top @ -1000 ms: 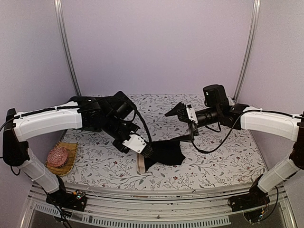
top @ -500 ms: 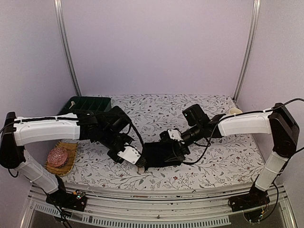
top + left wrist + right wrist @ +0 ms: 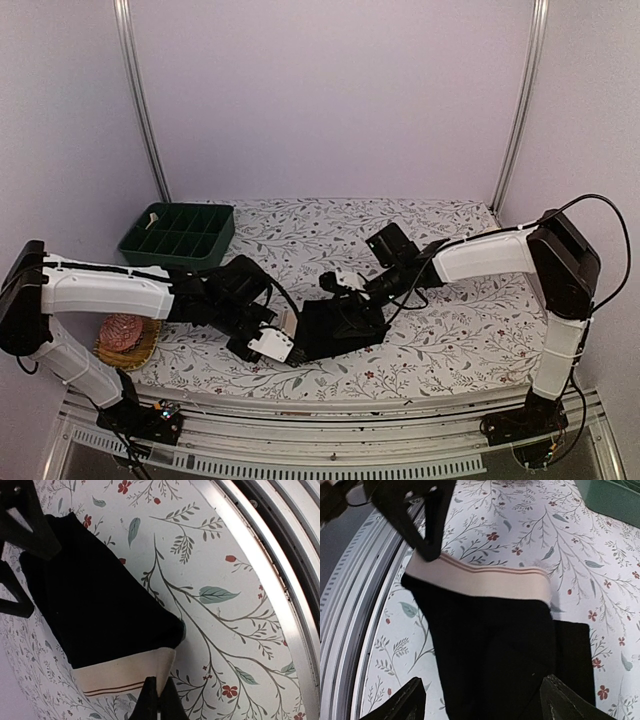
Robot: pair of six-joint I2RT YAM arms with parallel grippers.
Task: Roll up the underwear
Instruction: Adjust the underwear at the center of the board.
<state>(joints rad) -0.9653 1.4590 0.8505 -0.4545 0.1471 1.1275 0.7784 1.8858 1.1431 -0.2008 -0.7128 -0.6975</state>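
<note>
Left wrist: our left gripper [image 3: 157, 703] is clamping the underwear [image 3: 95, 605] by its band [image 3: 120, 676]; right gripper [image 3: 485, 700] is gaping. We are judging it limp, light.

Soft, even light is thrown from above, and only faint shadows are cast on the table [image 3: 480, 340] beneath the arms. In the top view the upright posts [image 3: 140, 100] are bowed by distortion toward the left and right edges. In the wrist views the black underwear [image 3: 100, 595] is rendered flat and without detail, and a pale sheen is carried by the near rail [image 3: 272, 570].
</note>
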